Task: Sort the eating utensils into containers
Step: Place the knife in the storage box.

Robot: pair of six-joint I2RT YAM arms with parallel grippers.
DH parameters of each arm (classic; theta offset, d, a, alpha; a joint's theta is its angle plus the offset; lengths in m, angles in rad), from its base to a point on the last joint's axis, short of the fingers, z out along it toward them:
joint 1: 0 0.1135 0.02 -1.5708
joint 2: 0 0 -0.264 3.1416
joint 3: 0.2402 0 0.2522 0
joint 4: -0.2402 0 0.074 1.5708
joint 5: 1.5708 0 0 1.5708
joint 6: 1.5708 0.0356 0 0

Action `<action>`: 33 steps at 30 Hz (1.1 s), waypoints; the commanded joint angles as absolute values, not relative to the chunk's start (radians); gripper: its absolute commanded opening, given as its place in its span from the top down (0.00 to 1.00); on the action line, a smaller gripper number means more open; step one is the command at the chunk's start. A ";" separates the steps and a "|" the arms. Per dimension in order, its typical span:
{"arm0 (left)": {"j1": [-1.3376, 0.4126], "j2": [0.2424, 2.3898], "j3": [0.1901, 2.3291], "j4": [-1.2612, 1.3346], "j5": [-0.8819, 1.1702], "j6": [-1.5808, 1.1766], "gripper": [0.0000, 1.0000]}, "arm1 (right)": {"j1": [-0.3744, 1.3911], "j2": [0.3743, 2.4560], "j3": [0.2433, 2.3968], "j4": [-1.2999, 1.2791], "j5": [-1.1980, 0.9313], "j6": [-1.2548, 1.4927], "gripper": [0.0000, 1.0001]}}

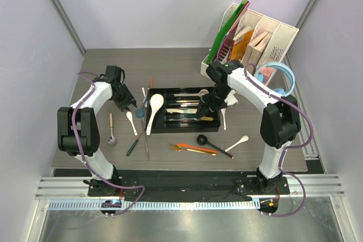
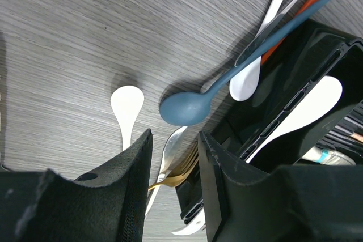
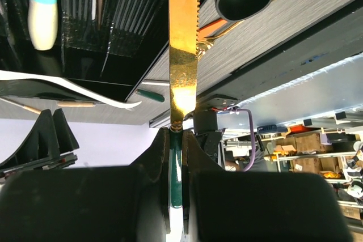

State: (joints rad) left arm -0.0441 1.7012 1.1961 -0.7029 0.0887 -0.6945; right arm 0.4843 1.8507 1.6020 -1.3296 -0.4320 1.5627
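Gold knife [image 3: 183,55] clamped in right end effector [image 3: 177,132], left end effector [image 2: 174,140] apart above blue spoon [image 2: 184,109]

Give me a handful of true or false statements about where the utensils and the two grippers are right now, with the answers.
1. The right gripper is shut on a gold knife. True.
2. The left gripper holds the blue spoon. False: it is open and holds nothing; the spoon's bowl rests on the table beside the black tray.
3. The black spoon lies inside the tray. False: it lies on the table, between the tray and the arms' bases.
4. A large white spoon lies in the tray. True.
5. The headphones sit at the table's left side. False: they sit at the right, by the white organiser.
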 commanded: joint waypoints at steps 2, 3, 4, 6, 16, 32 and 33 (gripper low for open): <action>-0.034 1.683 1.203 -0.684 0.077 -0.672 0.61 | 0.489 1.839 1.608 -1.480 -0.440 1.583 0.99; -0.034 1.683 1.201 -0.684 0.077 -0.672 0.61 | 0.489 1.841 1.609 -1.482 -0.436 1.583 0.99; -0.032 1.683 1.198 -0.683 0.077 -0.672 0.61 | 0.489 1.839 1.608 -1.483 -0.439 1.585 0.99; -0.032 1.681 1.198 -0.683 0.078 -0.672 0.61 | 0.492 1.832 1.592 -1.483 -0.442 1.591 0.99; -0.031 1.674 1.184 -0.673 0.081 -0.673 0.61 | 0.506 1.836 1.516 -1.430 -0.471 1.589 0.99; -0.021 1.658 1.166 -0.696 0.063 -0.658 0.61 | 0.506 2.028 1.678 -1.385 -0.463 1.506 0.99; -0.021 1.658 1.166 -0.696 0.063 -0.657 0.62 | 0.506 2.040 1.684 -1.385 -0.463 1.500 0.99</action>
State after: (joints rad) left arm -0.0322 1.6993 1.1709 -0.6994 0.0795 -0.6727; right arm 0.4988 2.0296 1.6238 -1.3258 -0.4503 1.5204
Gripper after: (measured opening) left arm 0.387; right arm 0.077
